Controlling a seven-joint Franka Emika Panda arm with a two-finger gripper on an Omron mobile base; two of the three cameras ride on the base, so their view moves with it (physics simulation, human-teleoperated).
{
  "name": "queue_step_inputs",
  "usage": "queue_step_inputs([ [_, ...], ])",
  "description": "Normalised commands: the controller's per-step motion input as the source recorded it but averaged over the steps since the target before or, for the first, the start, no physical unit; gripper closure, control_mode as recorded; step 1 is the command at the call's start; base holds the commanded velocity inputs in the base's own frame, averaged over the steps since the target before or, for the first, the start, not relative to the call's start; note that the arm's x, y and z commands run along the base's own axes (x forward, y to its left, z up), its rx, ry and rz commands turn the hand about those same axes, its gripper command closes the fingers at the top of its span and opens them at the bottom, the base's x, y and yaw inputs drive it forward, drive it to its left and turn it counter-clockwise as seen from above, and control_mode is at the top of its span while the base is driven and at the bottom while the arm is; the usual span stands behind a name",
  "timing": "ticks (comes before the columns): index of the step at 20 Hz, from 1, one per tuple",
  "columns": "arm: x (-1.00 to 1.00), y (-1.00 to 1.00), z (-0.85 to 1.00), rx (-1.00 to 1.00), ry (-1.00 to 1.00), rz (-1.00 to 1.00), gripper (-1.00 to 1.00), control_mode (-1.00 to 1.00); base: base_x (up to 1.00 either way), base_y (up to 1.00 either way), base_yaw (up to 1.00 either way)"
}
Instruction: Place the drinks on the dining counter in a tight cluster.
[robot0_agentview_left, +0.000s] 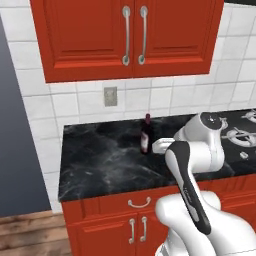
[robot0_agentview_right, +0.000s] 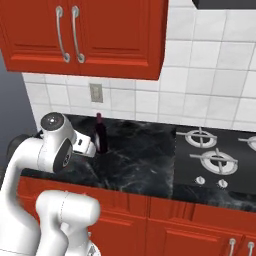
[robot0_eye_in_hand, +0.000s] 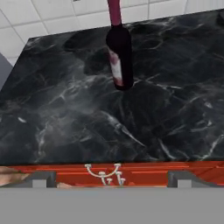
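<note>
A dark wine bottle (robot0_agentview_left: 146, 137) with a red label stands upright on a black, white-veined counter (robot0_agentview_left: 100, 165), about midway between its front and back edges. The same bottle (robot0_agentview_right: 100, 134) rises just beyond my white wrist in the right base view. In the hand view the bottle (robot0_eye_in_hand: 119, 57) is at the top centre, well ahead of my gripper (robot0_eye_in_hand: 111, 178). The gripper hovers over the counter's front edge, open wide, with nothing between its fingertips (robot0_eye_in_hand: 43, 178). The dining counter is out of view.
Stove burners (robot0_agentview_right: 215, 155) lie in the same counter to the right of the bottle. Red wall cabinets (robot0_agentview_left: 130, 35) hang above, with an outlet (robot0_agentview_left: 110, 96) on the tiled wall. A drawer handle (robot0_eye_in_hand: 103, 170) sits below the counter's edge. The counter ends at the left (robot0_agentview_left: 62, 165).
</note>
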Motion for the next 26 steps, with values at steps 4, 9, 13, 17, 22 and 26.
queue_step_inputs([
  [4, 0.0, 0.0, 0.0, 0.0, 0.0, 0.0, -1.0, 1.0, 0.62, 0.3, -0.14],
  [9, 0.0, 0.0, 0.0, 0.0, 0.0, 0.0, -1.0, 1.0, 0.48, 0.24, -0.08],
  [13, 0.0, 0.0, 0.0, 0.0, 0.0, 0.0, -1.0, 1.0, 0.17, 0.12, -0.02],
  [17, 0.0, 0.0, 0.0, 0.0, 0.0, 0.0, -1.0, 1.0, 0.0, 0.0, 0.0],
  [22, -0.04, -0.05, 0.0, 0.0, -0.06, 0.2, -1.0, -1.0, 0.0, 0.0, 0.0],
  [26, -0.15, -0.14, 0.0, 0.0, -0.22, 0.45, -1.0, -1.0, 0.0, 0.0, 0.0],
])
